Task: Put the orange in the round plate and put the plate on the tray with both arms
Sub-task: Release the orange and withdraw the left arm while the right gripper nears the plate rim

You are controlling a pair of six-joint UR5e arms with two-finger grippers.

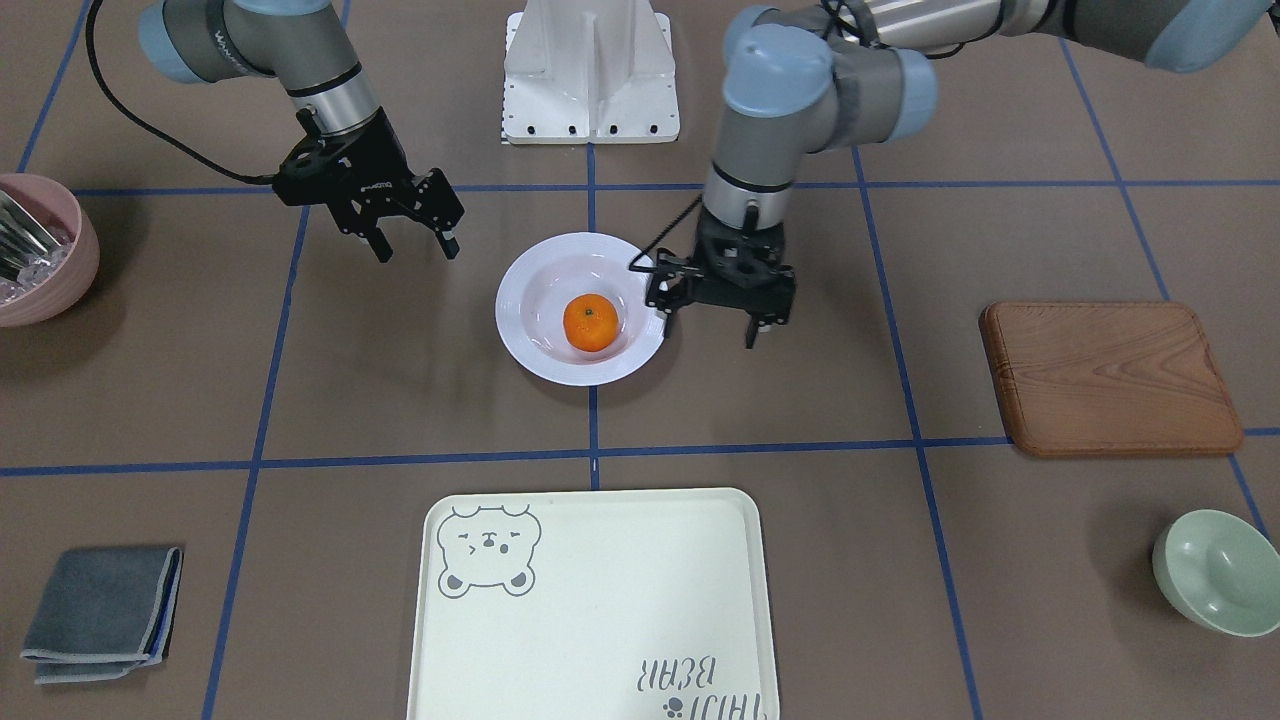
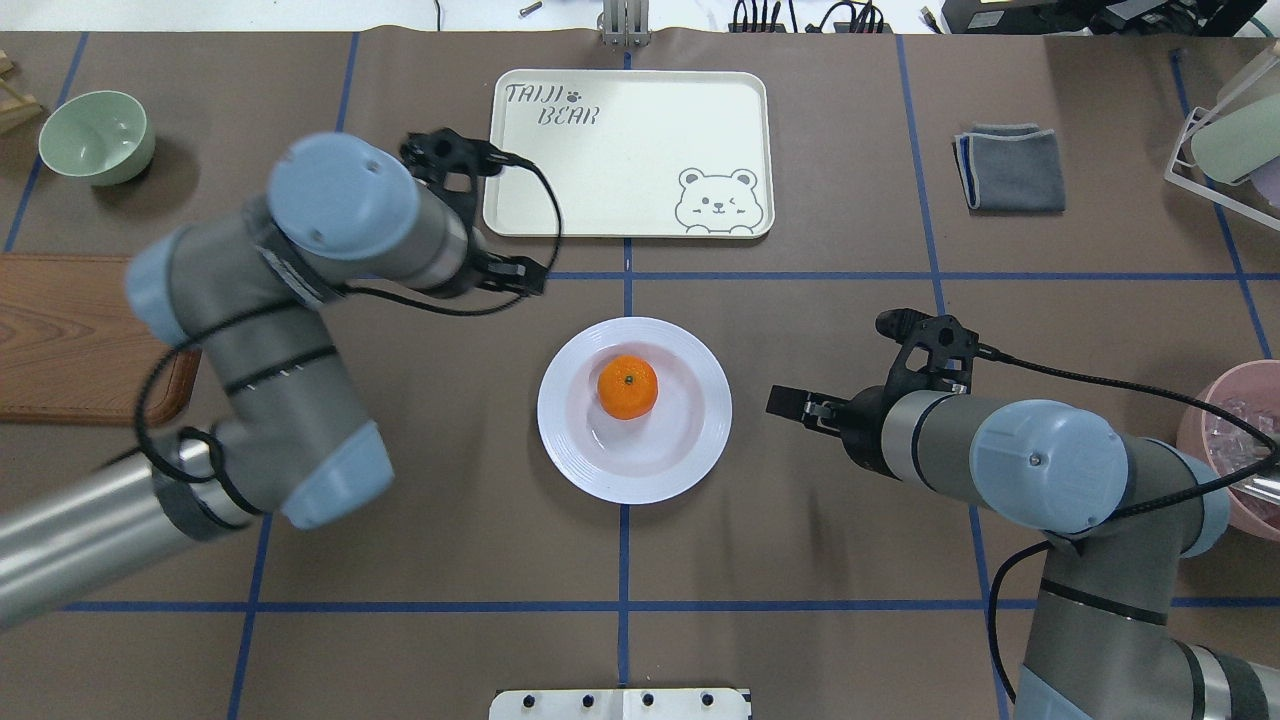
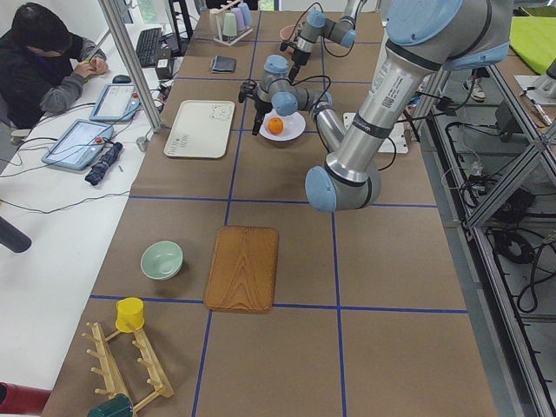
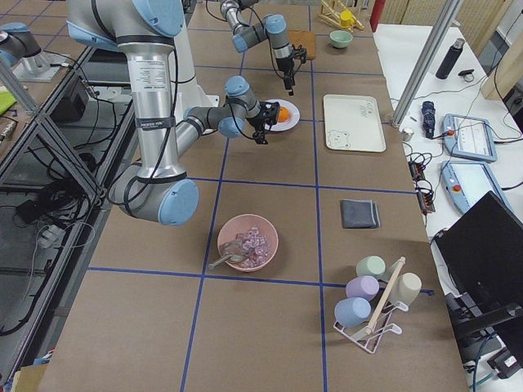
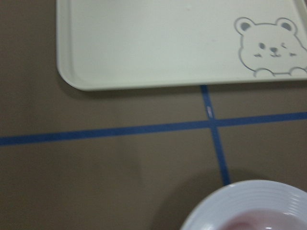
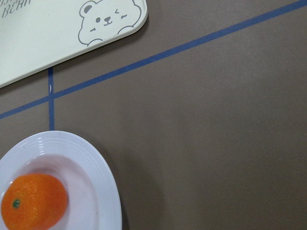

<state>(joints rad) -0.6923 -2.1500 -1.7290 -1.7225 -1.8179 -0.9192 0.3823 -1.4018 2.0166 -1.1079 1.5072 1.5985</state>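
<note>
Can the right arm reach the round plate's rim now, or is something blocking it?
Probably yes: the right pincer is open beside the round plate, only bare table between them; the left pincer is opposite.

Right wrist camera, my feed: I see the orange [image 6: 33,201] lying in the round plate [image 6: 103,177] at lower left, green stem dot up, inside the ridged rim. The tray [image 6: 43,38] fills the upper left, its bear face [image 6: 108,18] at the rounded corner. Blue tape lines [image 6: 192,44] cross between tray and plate on the brown table [image 6: 220,148].
</note>
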